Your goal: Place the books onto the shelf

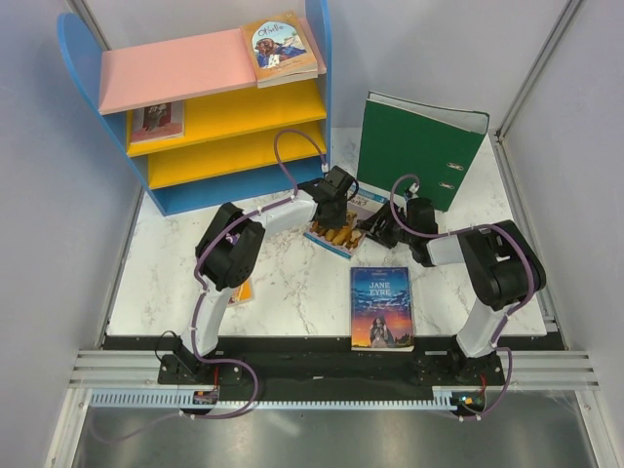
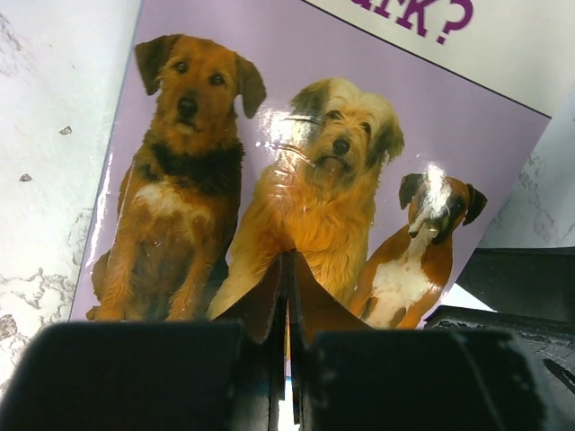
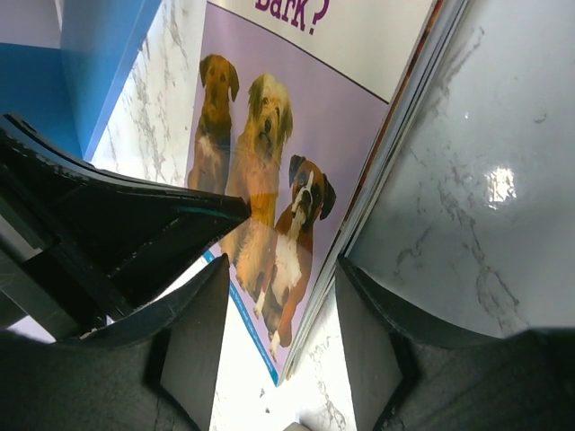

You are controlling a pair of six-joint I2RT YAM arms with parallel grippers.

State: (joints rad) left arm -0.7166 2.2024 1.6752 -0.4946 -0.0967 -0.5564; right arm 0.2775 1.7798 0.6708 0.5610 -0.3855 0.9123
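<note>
A lilac book with three dogs on its cover (image 1: 338,232) lies on the marble table between both arms. My left gripper (image 1: 331,220) is shut, its tips resting on that cover (image 2: 341,117), fingers (image 2: 269,296) pressed together with nothing between them. My right gripper (image 1: 367,232) is open at the book's right side, and the book's corner and page edge (image 3: 332,117) lie between its fingers (image 3: 193,346). The shelf (image 1: 175,68) stands at the back left, with Othello (image 1: 280,47) on the pink top and another book (image 1: 156,119) on the upper yellow board. Jane Eyre (image 1: 381,307) lies flat near the front edge.
A big green binder (image 1: 419,146) stands upright behind my right arm. An orange book (image 1: 243,291) peeks out from under my left arm. The shelf's blue side (image 3: 99,63) is just left of the dog book. Grey walls close in both sides.
</note>
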